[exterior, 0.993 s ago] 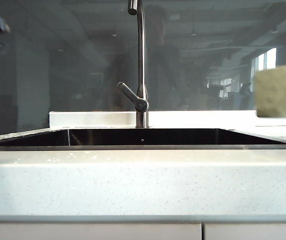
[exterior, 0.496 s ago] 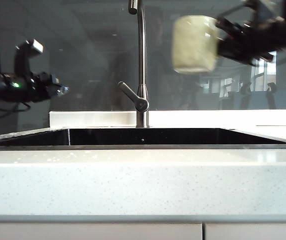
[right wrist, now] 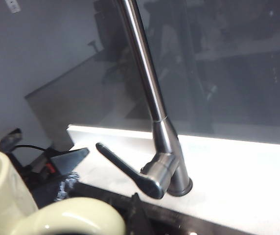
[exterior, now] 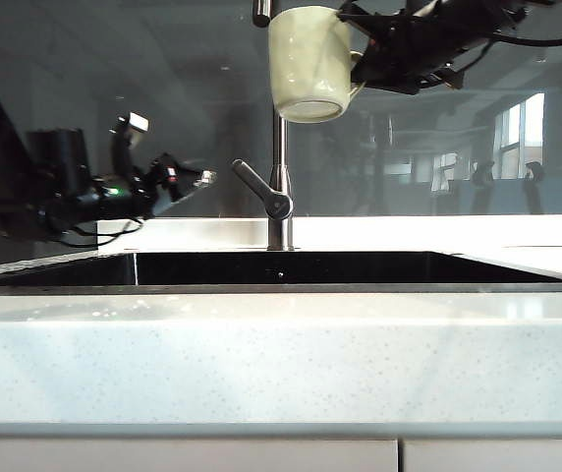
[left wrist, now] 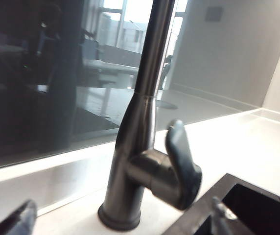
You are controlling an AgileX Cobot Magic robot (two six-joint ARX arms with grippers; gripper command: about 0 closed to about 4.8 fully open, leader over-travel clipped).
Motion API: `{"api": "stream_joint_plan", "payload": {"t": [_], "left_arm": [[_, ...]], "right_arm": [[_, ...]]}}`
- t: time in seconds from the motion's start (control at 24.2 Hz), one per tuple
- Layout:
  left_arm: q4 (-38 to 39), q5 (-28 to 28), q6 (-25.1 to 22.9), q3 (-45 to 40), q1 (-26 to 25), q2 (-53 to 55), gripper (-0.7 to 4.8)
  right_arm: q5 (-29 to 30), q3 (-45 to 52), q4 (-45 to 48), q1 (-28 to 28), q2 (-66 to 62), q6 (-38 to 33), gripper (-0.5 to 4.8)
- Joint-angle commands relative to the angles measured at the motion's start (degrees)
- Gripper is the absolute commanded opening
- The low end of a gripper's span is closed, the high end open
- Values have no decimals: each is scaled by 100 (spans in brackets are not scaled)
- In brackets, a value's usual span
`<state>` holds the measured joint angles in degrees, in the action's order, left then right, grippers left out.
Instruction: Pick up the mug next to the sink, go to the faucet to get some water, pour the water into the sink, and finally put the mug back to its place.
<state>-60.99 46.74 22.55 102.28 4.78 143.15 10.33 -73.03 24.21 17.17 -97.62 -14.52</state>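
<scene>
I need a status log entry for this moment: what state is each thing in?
mug: held aloft by its handle beside the spout, upright.
faucet: lever untouched, no water running.
sink: nothing visible in it.
right gripper: shut on the mug.
left gripper: open, just short of the lever.

Left arm (exterior: 60,192): black, boxy matte links; dark sloping segment at frame edge.
Left arm light: small green glow on housing.
Left arm top: pale square block, standing proud of the black body.
Left arm cable (exterior: 84,236): thin black loop, sagging beneath housing.
Left gripper (exterior: 188,182): black tapered fingers, pale tips; in left wrist view only two dark, blurred tips at frame edge.
Right arm (exterior: 458,29): black angular housing, glossy in places.
Right arm cable (exterior: 551,41): thick black lead, trailing off to the side.
Right gripper (exterior: 374,59): black fingers, detail lost in shadow.
</scene>
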Motion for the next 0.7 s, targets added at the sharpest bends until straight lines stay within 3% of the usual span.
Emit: {"api": "stream_joint_plan", "payload": {"t": [0.04, 0.21, 0.7], "left_arm": [[531, 151, 197, 748, 129, 293, 479], [994, 258, 133, 1250, 234, 413, 479], [946, 734, 195, 1637, 450, 413, 479]], "right_arm": [[-280, -273, 219, 79, 11, -20, -3], [-302, -487, 142, 79, -94, -20, -3], [-439, -1532, -291, 315, -741, 109, -3]]}}
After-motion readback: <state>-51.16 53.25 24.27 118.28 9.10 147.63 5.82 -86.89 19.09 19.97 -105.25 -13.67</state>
